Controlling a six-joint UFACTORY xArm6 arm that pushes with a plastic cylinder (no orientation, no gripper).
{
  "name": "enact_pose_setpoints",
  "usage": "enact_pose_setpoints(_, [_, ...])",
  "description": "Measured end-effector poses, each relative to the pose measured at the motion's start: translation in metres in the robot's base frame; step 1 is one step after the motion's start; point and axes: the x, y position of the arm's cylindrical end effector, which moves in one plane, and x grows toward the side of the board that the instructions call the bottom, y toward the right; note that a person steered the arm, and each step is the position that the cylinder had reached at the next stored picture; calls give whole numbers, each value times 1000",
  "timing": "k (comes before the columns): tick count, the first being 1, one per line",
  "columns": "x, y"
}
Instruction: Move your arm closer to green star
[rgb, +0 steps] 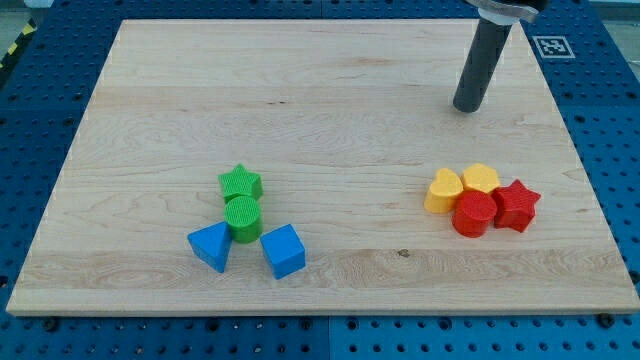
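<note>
Blue comes first from the view's bottom edge: a blue triangular block (210, 246) and a blue cube (283, 250) sit nearest, both far down and to the view's left of my tip (466, 107). Just above and between them stands a green cylinder (243, 218), and touching its upper side is the green star (240, 183), the block I am to approach. It lies well apart from my tip, toward the view's left and lower.

Off below my tip, slightly to the view's right, a second cluster huddles: a yellow heart-shaped block (443, 190), a second yellow block (481, 179) whose shape I cannot make out, a red cylinder (474, 213) and a red star (517, 205), all touching or nearly so.

Farthest up, my tip rests on the wooden board (300, 90) near its upper right corner, touching no block. I have no jaws to open or close, only a bare rod, so nothing is gripped.

The star looks like small, rigid, light plastic that would likely slide easily on the smooth wood. No grasp is possible; contact could only be a push against a point or notch, and its points might make it spin. For this task, nearing it from its open upper side seems safest, since the cylinder backs it below.
</note>
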Motion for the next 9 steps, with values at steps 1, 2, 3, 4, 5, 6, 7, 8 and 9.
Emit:
enact_pose_setpoints(1, [0, 0])
enact_pose_setpoints(2, [11, -1])
enact_pose_setpoints(3, [19, -52])
enact_pose_setpoints(4, [19, -121])
enact_pose_setpoints(5, [33, -174])
enact_pose_setpoints(6, [64, -228])
enact_pose_setpoints(7, [82, -247])
enact_pose_setpoints(8, [85, -226])
enact_pose_setpoints(9, [110, -207])
